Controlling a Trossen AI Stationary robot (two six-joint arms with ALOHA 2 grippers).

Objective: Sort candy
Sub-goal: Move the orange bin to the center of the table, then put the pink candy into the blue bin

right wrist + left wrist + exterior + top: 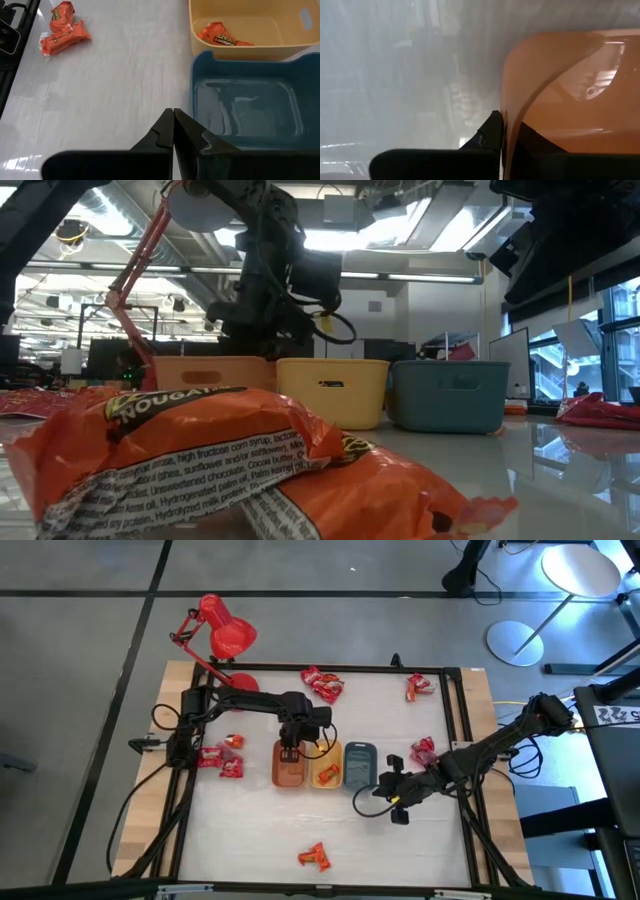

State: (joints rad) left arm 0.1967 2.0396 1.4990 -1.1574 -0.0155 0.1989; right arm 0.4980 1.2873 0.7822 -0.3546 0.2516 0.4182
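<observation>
The table top (260, 830) is seen as a smooth, pale, slightly glossy sheet, with reflections carried on it, and bare light wood (150, 790) is shown along its edges. The orange tray (580, 100), yellow tray (250, 30) and grey-blue tray (245, 110) appear moulded in smooth plastic with a soft sheen. The candy (230, 460) is wrapped in crinkly, glossy printed film. The fingers (165, 135) of the right arm are finished in matt black plastic. The lamp (228, 632) is coated in shiny red paint.
</observation>
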